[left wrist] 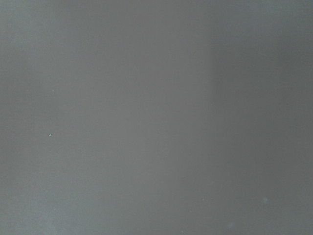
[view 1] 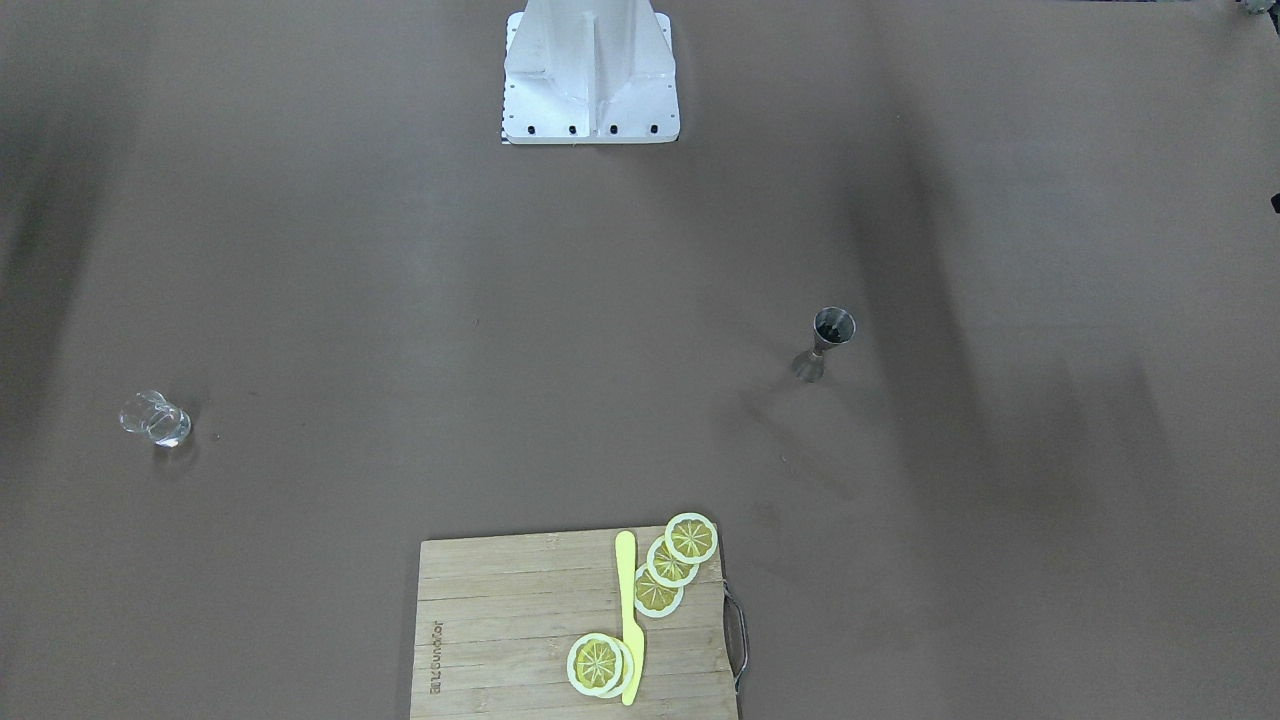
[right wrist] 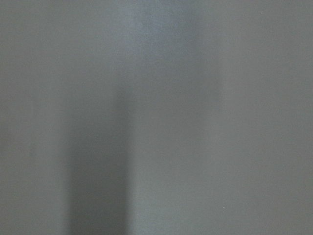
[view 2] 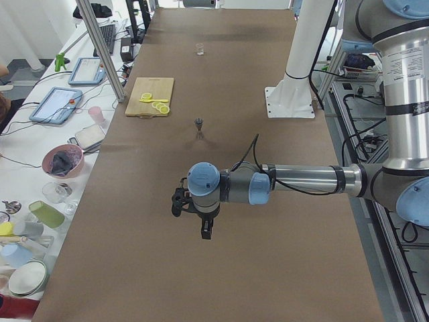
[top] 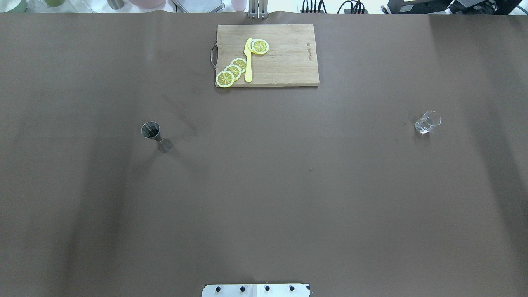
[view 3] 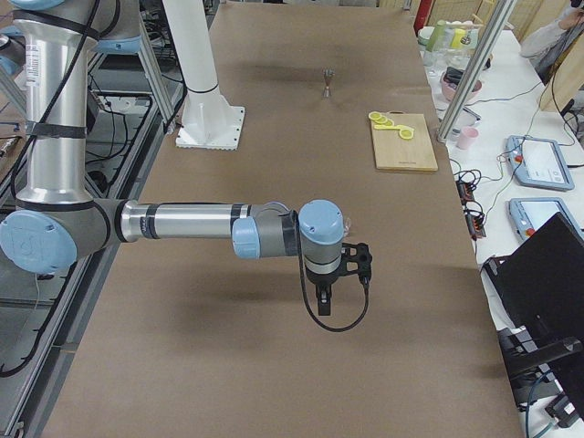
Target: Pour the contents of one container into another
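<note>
The steel jigger (top: 154, 135) stands upright on the brown table, on my left side; it also shows in the front view as the jigger (view 1: 826, 342). Far across on my right side stands the clear glass (top: 427, 122), the same glass (view 1: 155, 418) at the front view's left. My left gripper (view 2: 206, 233) hangs above the table, well short of the jigger (view 2: 198, 123), and shows only in the left side view. Likewise my right gripper (view 3: 324, 308) appears only in the right side view. I cannot tell whether either is open or shut. Both wrist views show only blurred table.
A wooden cutting board (top: 284, 62) with lemon slices (top: 232, 72) and a yellow knife (top: 248, 62) lies at the far middle edge. The robot's white base (top: 255, 290) is at the near edge. Bowls, cups and tablets (view 2: 57, 104) crowd a side bench beyond the table.
</note>
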You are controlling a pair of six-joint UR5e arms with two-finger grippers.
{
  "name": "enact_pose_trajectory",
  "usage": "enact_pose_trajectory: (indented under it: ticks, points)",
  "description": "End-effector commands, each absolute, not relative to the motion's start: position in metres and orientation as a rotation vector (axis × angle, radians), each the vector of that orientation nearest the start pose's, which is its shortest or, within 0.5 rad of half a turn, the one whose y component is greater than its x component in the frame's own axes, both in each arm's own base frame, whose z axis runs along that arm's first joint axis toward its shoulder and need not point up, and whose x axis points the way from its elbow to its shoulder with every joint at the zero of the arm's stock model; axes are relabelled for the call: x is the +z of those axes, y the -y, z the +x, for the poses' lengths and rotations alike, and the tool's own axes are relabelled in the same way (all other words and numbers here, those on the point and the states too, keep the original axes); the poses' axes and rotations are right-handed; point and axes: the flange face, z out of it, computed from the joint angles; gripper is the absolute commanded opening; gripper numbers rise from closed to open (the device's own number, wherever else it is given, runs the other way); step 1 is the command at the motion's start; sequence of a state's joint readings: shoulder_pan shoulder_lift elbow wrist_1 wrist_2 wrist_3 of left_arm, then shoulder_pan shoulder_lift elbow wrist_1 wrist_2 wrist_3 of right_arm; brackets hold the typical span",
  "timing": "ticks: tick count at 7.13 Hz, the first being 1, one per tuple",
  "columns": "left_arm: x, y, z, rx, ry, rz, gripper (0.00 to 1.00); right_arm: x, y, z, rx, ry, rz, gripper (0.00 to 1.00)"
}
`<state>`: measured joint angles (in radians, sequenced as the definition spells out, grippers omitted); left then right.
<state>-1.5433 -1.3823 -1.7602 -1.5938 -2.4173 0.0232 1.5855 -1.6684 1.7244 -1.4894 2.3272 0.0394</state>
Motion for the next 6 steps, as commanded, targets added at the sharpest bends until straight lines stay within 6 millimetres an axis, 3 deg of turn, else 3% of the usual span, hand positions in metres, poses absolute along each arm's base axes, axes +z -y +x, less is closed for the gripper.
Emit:
enact_pose_trajectory:
  ticks: [1,4,6]
  points:
    - [0.642,0.417,-0.047,0.058,-0.844,0.023,0.99,0.603,0.463,0.069,-0.025,0.789,0.154,1.00]
    - [0.642,0.418,-0.047,-0.068,-0.845,-0.032,0.99,0.587,0.460,0.064,-0.164,0.823,0.251,1.00]
    - [0.636,0.421,-0.045,-0.055,-0.854,-0.010,0.98,0.593,0.444,0.062,-0.203,0.844,0.328,1.00]
